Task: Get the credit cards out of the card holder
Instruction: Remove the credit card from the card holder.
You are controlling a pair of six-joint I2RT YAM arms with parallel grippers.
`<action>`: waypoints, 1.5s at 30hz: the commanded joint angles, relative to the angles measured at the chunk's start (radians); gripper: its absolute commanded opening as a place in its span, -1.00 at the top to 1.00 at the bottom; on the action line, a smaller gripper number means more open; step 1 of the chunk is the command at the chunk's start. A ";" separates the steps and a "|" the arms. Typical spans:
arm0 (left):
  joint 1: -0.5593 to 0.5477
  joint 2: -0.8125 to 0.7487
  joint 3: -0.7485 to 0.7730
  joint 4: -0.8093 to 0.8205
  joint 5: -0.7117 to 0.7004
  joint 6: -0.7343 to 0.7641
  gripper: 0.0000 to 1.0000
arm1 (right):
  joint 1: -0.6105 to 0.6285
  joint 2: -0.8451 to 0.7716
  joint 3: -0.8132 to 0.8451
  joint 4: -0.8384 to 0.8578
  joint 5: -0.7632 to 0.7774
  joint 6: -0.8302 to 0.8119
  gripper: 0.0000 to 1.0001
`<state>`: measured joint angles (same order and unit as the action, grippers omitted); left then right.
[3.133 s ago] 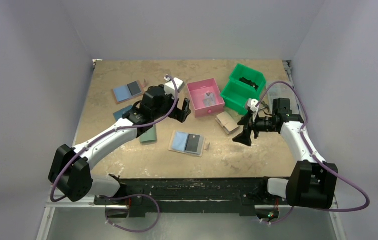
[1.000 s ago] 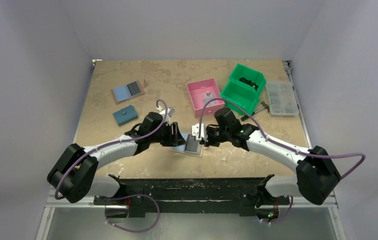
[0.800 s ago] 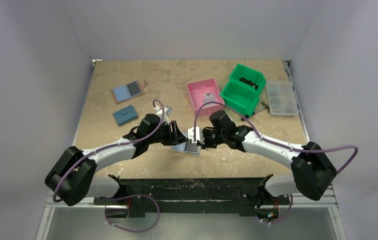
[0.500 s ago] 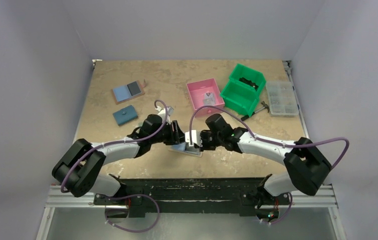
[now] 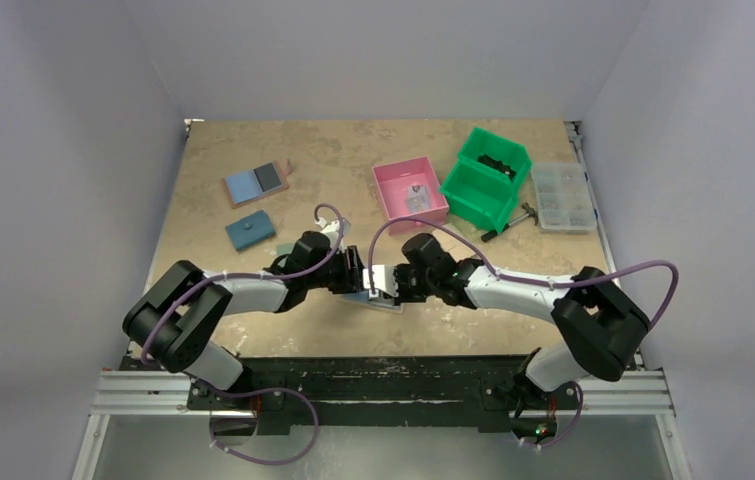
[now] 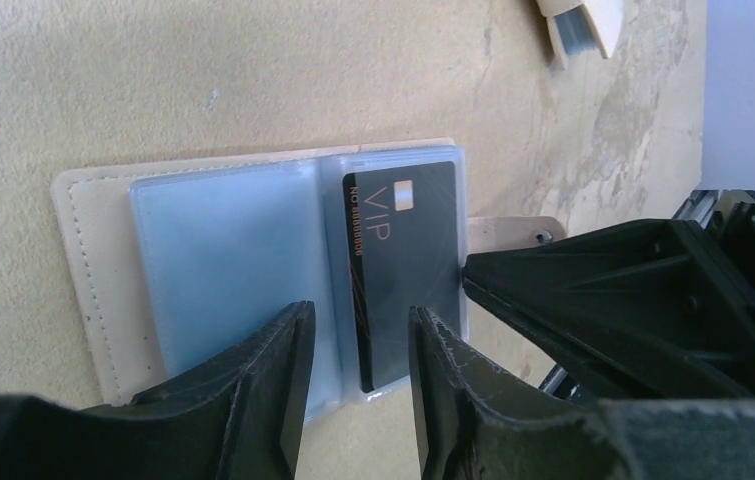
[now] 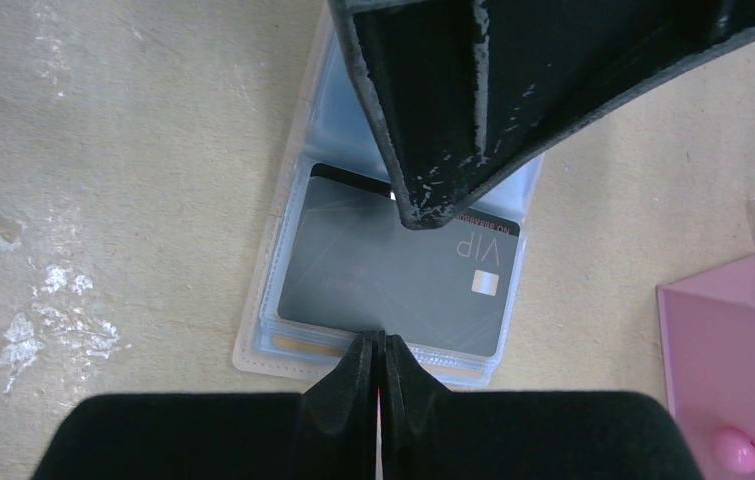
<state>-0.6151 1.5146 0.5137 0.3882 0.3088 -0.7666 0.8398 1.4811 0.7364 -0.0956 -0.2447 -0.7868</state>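
Note:
The card holder [image 5: 380, 299] lies open near the table's front middle, beige rim [image 6: 78, 260], pale blue panel on one side. Its other panel holds a dark grey VIP credit card [image 6: 403, 270] [image 7: 393, 280] in a clear sleeve. A gold-yellow card edge [image 7: 303, 343] shows beneath it. My left gripper [image 6: 358, 315] [image 5: 351, 272] is open, its fingers straddling the fold and the card's inner edge. My right gripper [image 7: 378, 342] [image 5: 385, 283] is shut, with its tips against the dark card's outer edge, by the snap tab [image 6: 513, 232].
Behind the holder stand a pink bin [image 5: 410, 195], a green bin [image 5: 486, 177] and a clear parts box [image 5: 562, 196]. At the back left lie another blue-and-black holder [image 5: 256, 183] and a teal wallet [image 5: 250, 231]. The pink bin's corner [image 7: 733, 370] is close to my right gripper.
Both arms reached in from the front of the table and closed in on the holder from either side. In the last second the right gripper's jaws closed at the card's edge.

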 commanded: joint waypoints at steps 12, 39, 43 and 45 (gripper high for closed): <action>0.006 0.081 0.027 0.092 0.047 0.011 0.14 | 0.024 0.051 0.001 0.056 0.074 0.024 0.86; 0.011 0.044 -0.063 0.197 0.057 -0.050 1.00 | 0.074 0.085 0.108 -0.035 0.125 0.117 0.82; 0.011 0.016 -0.103 0.259 0.088 -0.052 1.00 | -0.007 0.038 0.133 -0.124 -0.024 0.080 0.54; 0.011 0.005 -0.118 0.286 0.100 -0.062 1.00 | -0.033 0.023 0.139 -0.149 -0.088 0.071 0.48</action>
<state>-0.5926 1.5600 0.4320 0.5869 0.3492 -0.8280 0.8555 1.5566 0.8307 -0.1532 -0.1547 -0.6952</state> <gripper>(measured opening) 0.041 0.238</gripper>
